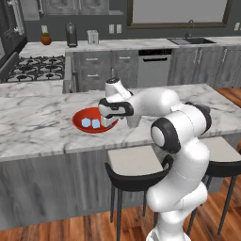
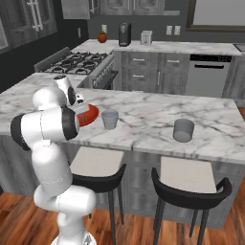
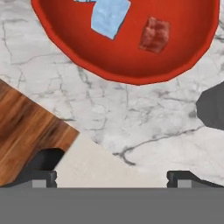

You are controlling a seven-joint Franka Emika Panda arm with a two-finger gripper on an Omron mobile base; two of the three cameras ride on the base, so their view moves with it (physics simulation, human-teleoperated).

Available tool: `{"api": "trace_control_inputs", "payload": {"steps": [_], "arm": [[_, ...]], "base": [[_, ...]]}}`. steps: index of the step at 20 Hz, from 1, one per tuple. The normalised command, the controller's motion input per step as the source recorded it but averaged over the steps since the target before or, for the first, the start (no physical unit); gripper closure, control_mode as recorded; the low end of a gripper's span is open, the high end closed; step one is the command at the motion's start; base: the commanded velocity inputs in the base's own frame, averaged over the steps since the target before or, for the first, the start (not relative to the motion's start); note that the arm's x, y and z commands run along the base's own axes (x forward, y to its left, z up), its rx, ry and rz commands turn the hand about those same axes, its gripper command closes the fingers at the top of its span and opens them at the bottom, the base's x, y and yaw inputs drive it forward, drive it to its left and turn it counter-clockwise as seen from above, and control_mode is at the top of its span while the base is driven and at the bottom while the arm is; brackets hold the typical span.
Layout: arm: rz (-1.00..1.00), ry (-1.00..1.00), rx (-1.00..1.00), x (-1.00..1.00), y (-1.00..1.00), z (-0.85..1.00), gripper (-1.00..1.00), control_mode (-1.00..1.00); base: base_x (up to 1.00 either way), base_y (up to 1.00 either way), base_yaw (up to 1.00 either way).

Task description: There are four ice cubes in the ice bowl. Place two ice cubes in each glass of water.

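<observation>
The red ice bowl (image 1: 81, 118) sits on the marble island, and two pale ice cubes (image 1: 91, 123) show inside it. My gripper (image 1: 109, 123) hangs open well above the counter at the bowl's near right rim, holding nothing. In the hand view the ice bowl (image 3: 131, 57) lies at the top with a blue-white ice cube (image 3: 110, 15) and a clearer one (image 3: 154, 34) tinted red by the bowl. My gripper (image 3: 113, 179) is over bare marble short of the rim. One glass of water (image 2: 109, 119) stands right beside the bowl, the other glass (image 2: 183, 129) farther right.
The island's front edge (image 3: 74, 131) runs under the hand, with a beige stool seat (image 3: 96, 168) and wood floor (image 3: 26, 127) below. Two black-framed stools (image 2: 189, 182) stand at the island. A stove (image 1: 35, 68) and back counter lie beyond.
</observation>
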Motion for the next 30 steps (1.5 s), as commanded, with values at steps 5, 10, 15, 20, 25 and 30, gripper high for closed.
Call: {"api": "trace_control_inputs", "payload": {"steps": [5, 10, 15, 20, 25, 30], "arm": [[0.0, 0.0, 0.0, 0.49, 0.06, -0.15, -1.0, -1.0], [0.0, 0.0, 0.0, 0.49, 0.01, -0.14, -1.0, -1.0], [0.0, 0.03, 0.0, 0.45, 0.05, -0.2, -1.0, -1.0], [0.0, 0.04, 0.0, 0.43, 0.06, -0.21, -1.0, -1.0], [-0.02, 0.04, 0.0, 0.41, 0.03, -0.09, -1.0, -1.0], [-0.05, 0.06, 0.0, 0.34, 0.04, -0.04, -1.0, -1.0]], "base": [[0.0, 0.0, 0.0], [0.0, 0.0, 0.0], [0.0, 0.0, 0.0], [0.0, 0.0, 0.0], [0.0, 0.0, 0.0], [0.0, 0.0, 0.0]]}}
